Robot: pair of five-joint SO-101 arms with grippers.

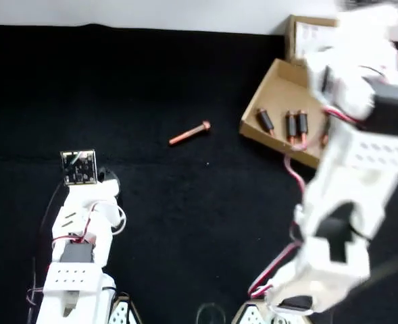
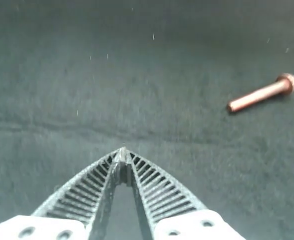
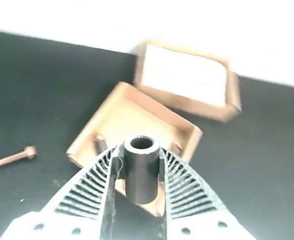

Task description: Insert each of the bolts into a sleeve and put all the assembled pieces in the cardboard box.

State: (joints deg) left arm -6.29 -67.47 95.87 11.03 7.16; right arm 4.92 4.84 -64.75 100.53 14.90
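A copper-coloured bolt (image 1: 190, 133) lies alone on the black mat, left of the open cardboard box (image 1: 277, 79). Four assembled pieces (image 1: 291, 125) lie in the box, each a bolt in a dark sleeve. My right gripper (image 3: 141, 150) is raised above the box (image 3: 127, 112) and is shut on a dark hollow sleeve (image 3: 141, 170) held upright. The bolt (image 3: 12, 159) lies off to one side on the mat. My left gripper (image 2: 122, 154) rests low over the mat at the left, shut and empty. The bolt (image 2: 261, 93) is well ahead of it and to one side.
A second cardboard piece with a white inner face (image 1: 307, 34) leans behind the box at the mat's far edge. The right arm (image 1: 361, 155) rises over the box's right side and hides part of it. Black mat (image 1: 151, 81) covers the table.
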